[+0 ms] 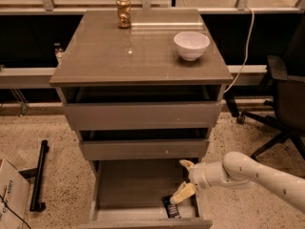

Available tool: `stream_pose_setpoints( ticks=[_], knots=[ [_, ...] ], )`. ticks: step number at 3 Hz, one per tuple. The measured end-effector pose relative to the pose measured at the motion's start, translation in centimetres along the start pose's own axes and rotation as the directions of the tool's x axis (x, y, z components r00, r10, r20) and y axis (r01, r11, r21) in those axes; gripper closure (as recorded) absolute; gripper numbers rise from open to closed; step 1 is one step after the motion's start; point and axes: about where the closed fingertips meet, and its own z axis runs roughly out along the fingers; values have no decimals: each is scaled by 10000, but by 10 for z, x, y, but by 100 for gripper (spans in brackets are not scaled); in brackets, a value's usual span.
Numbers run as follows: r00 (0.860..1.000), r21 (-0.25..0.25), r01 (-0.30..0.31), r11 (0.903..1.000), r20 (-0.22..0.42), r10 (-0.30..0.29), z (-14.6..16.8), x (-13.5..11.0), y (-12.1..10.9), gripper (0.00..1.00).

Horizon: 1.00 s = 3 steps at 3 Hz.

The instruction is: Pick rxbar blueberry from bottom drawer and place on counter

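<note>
fingers (182,193) parted beside rxbar blueberry (171,207)

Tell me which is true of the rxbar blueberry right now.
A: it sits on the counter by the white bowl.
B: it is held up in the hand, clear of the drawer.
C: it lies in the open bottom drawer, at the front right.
C: the rxbar blueberry lies flat in the bottom drawer at its front right, with the open hand just above it.
</note>
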Motion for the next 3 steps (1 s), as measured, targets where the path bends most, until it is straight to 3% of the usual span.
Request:
stream_pose_setpoints(
  ticks=[1, 2, 3],
  knots=[
    [9992, 95, -375, 9993, 145, 373, 14, 21, -8, 0],
    [9935, 240, -1051, 9942, 472, 1039, 42, 57, -28, 0],
    [9931, 238, -1081, 9939, 490, 1068, 44, 58, -29, 0]
  ],
)
